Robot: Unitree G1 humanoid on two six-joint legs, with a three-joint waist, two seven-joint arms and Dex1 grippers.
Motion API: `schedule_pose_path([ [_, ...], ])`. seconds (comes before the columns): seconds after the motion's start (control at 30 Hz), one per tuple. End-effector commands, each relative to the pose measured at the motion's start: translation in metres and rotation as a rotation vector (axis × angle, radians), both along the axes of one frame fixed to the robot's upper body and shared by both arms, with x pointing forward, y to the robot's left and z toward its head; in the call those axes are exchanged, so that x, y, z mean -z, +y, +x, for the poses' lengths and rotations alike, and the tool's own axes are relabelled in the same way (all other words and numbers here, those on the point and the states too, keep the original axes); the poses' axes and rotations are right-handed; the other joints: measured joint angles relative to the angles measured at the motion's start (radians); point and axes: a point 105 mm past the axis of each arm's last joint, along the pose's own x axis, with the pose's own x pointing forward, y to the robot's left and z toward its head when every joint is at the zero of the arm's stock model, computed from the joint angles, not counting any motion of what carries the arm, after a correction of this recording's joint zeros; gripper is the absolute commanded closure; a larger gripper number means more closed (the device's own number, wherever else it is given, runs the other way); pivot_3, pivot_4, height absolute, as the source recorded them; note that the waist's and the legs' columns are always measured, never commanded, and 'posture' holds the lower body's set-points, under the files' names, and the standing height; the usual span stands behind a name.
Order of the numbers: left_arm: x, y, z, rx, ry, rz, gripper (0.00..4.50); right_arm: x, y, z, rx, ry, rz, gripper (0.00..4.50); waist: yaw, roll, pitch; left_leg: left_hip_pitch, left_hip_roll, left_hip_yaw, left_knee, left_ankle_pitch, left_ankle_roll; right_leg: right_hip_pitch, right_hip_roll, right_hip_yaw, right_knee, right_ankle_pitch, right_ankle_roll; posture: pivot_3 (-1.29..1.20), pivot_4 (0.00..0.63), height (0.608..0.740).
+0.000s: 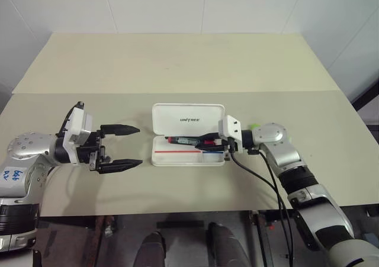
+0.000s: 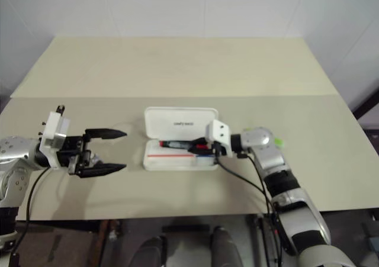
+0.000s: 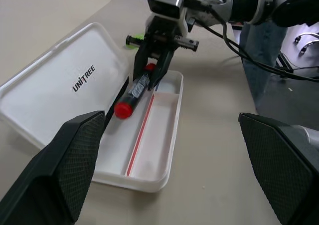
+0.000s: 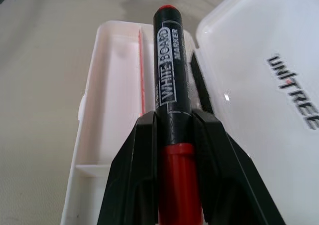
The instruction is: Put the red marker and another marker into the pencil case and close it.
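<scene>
Red marker (image 4: 172, 100) above pencil case (image 4: 107, 115)

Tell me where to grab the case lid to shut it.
Grip the lid at its free long edge, near the left end, coming from the left: it lies open behind the tray, and the right gripper holding the marker crowds the right end.

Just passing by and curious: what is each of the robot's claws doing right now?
Left gripper: open, holding nothing.
Right gripper: shut on the red marker, above the open pencil case.
</scene>
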Motion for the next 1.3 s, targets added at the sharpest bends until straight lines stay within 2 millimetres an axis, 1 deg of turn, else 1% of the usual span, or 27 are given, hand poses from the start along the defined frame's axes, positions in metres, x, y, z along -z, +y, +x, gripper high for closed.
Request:
schedule_pose_path([
  [0.03,-0.010,-0.004,-0.004,0.014,-0.042,-0.019,0.00,-0.007,0.002,0.004,-0.014,-0.036,0.003,3.90,0.000,0.000,0.000,0.000,0.000,0.000,0.000,0.000,0.000,0.000,0.000,0.000,0.000,0.000,0.000,0.00,0.150,0.740],
  [0.17,-0.009,-0.009,-0.004,0.022,-0.041,-0.026,0.00,-0.006,0.006,0.007,-0.009,-0.038,0.001,3.90,-0.002,0.000,0.000,0.000,0.000,0.000,0.000,0.000,0.000,0.000,0.000,0.000,0.000,0.000,0.000,0.00,0.150,0.740],
  [0.23,-0.008,-0.012,-0.003,0.026,-0.042,-0.030,0.00,-0.007,0.009,0.008,-0.005,-0.044,0.009,3.15,-0.005,0.000,0.000,0.000,0.000,0.000,0.000,0.000,0.000,0.000,0.000,0.000,0.000,0.000,0.000,0.00,0.150,0.740],
  [0.27,-0.008,-0.012,-0.003,0.027,-0.042,-0.030,0.00,-0.008,0.009,0.009,-0.004,-0.047,0.012,2.89,-0.007,0.000,0.000,0.000,0.000,0.000,0.000,0.000,0.000,0.000,0.000,0.000,0.001,0.000,0.000,0.00,0.150,0.740],
  [0.37,-0.009,-0.014,-0.002,0.030,-0.043,-0.034,0.00,-0.014,0.013,0.008,-0.012,-0.070,0.033,1.83,-0.015,0.000,0.000,0.000,0.000,0.000,0.000,0.000,0.000,0.000,0.000,0.000,0.001,0.000,0.000,0.00,0.150,0.740],
  [0.4,-0.009,-0.014,-0.001,0.030,-0.043,-0.035,0.00,-0.017,0.014,0.008,-0.016,-0.079,0.041,1.42,-0.018,0.000,0.000,0.000,0.000,0.000,0.000,0.000,0.000,0.000,0.000,0.000,0.001,0.000,0.000,0.00,0.150,0.740],
  [0.47,-0.008,-0.014,-0.001,0.033,-0.043,-0.036,0.00,-0.025,0.016,0.007,-0.021,-0.091,0.064,0.70,-0.021,0.000,0.000,0.000,0.000,0.000,0.000,0.000,0.000,0.000,0.000,0.000,0.001,0.000,0.000,0.00,0.150,0.740],
  [0.53,-0.009,-0.015,0.000,0.037,-0.043,-0.036,0.00,-0.040,0.022,0.003,-0.037,-0.097,0.129,0.03,-0.022,0.000,0.000,0.000,0.000,0.000,0.000,0.000,0.000,0.000,0.000,0.000,0.001,0.000,0.000,0.00,0.150,0.740],
  [0.63,-0.009,-0.015,0.002,0.040,-0.044,-0.036,0.00,-0.062,0.029,-0.005,-0.062,-0.089,0.226,0.03,-0.024,0.001,0.000,0.000,0.000,0.000,0.000,0.000,0.000,0.000,0.000,0.000,0.002,0.000,0.000,0.00,0.150,0.740],
  [0.7,-0.010,-0.016,0.003,0.042,-0.045,-0.036,0.00,-0.079,0.033,-0.016,-0.082,-0.076,0.288,0.03,-0.023,0.001,0.001,0.001,0.000,0.000,0.000,0.000,0.000,0.000,0.000,0.000,0.002,0.000,0.000,0.00,0.150,0.740],
  [0.77,-0.011,-0.017,0.003,0.046,-0.045,-0.037,0.00,-0.093,0.030,-0.029,-0.096,-0.068,0.335,0.03,-0.021,0.001,0.001,0.001,0.000,0.000,0.000,0.000,0.000,-0.001,0.000,0.000,0.003,0.000,0.000,0.00,0.150,0.740],
  [0.83,-0.011,-0.018,0.003,0.050,-0.043,-0.040,0.00,-0.105,0.021,-0.043,-0.083,-0.059,0.374,0.03,-0.016,0.001,0.001,0.000,0.000,-0.001,-0.001,0.000,0.000,-0.001,0.000,0.000,0.003,-0.001,0.000,0.00,0.150,0.740],
  [0.87,-0.011,-0.019,0.003,0.053,-0.042,-0.043,0.00,-0.109,0.013,-0.047,-0.062,-0.058,0.382,0.03,-0.011,0.001,0.001,0.000,0.000,-0.001,-0.001,0.000,-0.001,-0.001,0.000,-0.001,0.003,-0.001,0.000,0.00,0.150,0.740],
  [0.93,-0.010,-0.019,0.003,0.056,-0.041,-0.047,0.00,-0.112,0.001,-0.053,-0.026,-0.053,0.383,0.03,-0.001,0.001,0.001,-0.001,0.000,-0.002,0.000,0.000,-0.001,-0.001,0.000,-0.001,0.001,-0.001,0.000,0.00,0.150,0.740],
  [1.0,-0.010,-0.021,0.002,0.061,-0.039,-0.050,0.00,-0.114,-0.013,-0.053,0.033,-0.064,0.369,0.03,0.004,0.001,0.001,-0.001,0.000,-0.001,0.000,0.000,-0.001,0.000,0.000,-0.001,0.000,-0.001,0.000,0.00,0.150,0.740],
  [1.07,-0.009,-0.024,0.002,0.070,-0.036,-0.055,0.00,-0.115,-0.036,-0.049,0.126,-0.081,0.344,0.03,0.008,0.001,0.001,-0.001,0.000,-0.001,0.000,0.000,-0.001,0.000,0.000,-0.001,0.000,-0.001,-0.001,0.00,0.150,0.740],
  [1.17,-0.010,-0.027,0.003,0.079,-0.032,-0.062,0.00,-0.109,-0.081,-0.039,0.275,-0.092,0.267,0.03,0.011,0.001,0.001,-0.001,0.000,-0.001,0.000,0.000,-0.001,0.000,0.000,-0.001,-0.001,-0.003,-0.004,0.00,0.150,0.740],
  [1.2,-0.009,-0.029,0.003,0.085,-0.025,-0.053,0.00,-0.105,-0.098,-0.035,0.329,-0.092,0.233,0.03,0.012,0.001,0.001,-0.001,0.000,-0.001,0.000,0.000,-0.001,0.000,-0.001,-0.001,-0.002,-0.005,-0.007,0.00,0.150,0.740],
  [1.3,-0.008,-0.031,0.004,0.093,-0.015,-0.046,0.00,-0.097,-0.132,-0.028,0.430,-0.078,0.182,0.03,0.010,0.001,0.001,-0.001,0.000,0.000,0.000,-0.001,0.000,0.001,-0.001,-0.001,-0.003,-0.005,-0.008,0.00,0.150,0.740],
])
